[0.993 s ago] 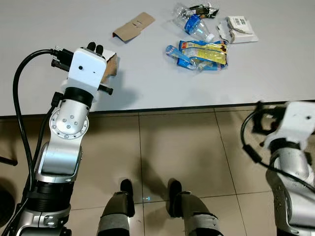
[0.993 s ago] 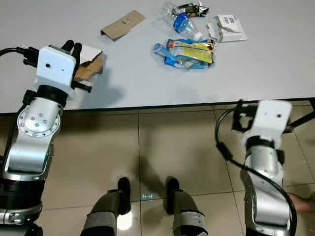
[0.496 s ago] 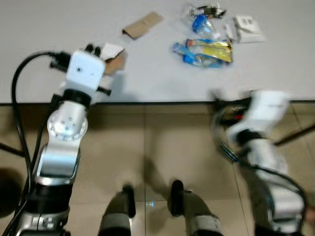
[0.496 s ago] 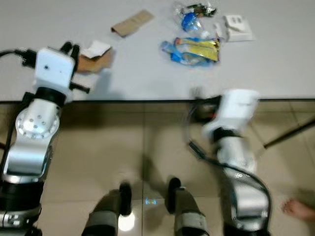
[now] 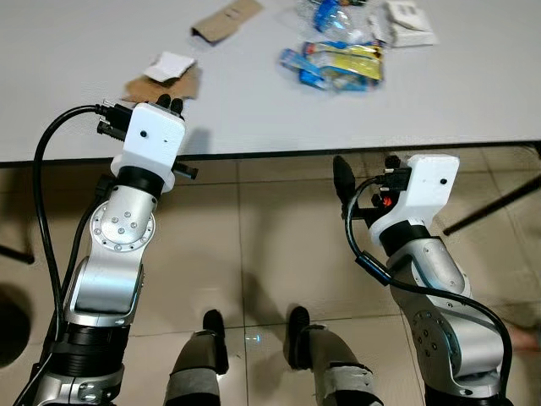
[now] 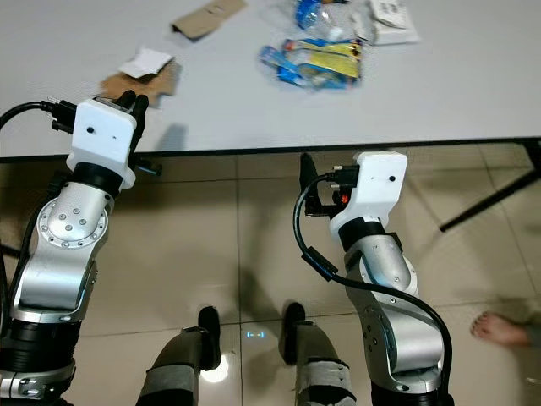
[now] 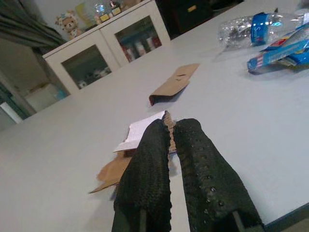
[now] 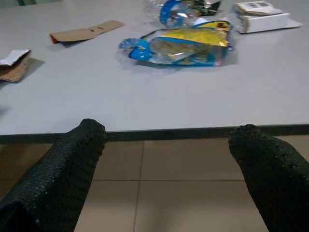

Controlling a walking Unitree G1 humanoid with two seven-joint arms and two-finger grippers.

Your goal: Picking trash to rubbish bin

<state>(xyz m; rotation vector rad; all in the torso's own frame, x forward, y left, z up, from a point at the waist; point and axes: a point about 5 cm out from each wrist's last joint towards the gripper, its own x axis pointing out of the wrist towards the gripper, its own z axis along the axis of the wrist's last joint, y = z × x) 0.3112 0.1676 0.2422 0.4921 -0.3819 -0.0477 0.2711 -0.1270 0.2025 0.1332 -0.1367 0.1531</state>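
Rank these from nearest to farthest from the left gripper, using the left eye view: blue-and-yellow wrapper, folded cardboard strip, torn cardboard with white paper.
1. Torn cardboard with white paper, just beyond the left gripper.
2. Folded cardboard strip, farther back.
3. Blue-and-yellow wrapper, off to the right.

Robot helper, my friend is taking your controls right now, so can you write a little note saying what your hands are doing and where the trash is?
Left gripper: fingers shut, holding nothing, at the table's near edge just short of the torn cardboard scrap.
Right gripper: fingers wide open, empty, in front of the table edge facing the blue and yellow wrapper.
On the table: folded cardboard piece, crushed plastic bottle, white box.
Done: nothing picked up.
Left: everything, into a bin.
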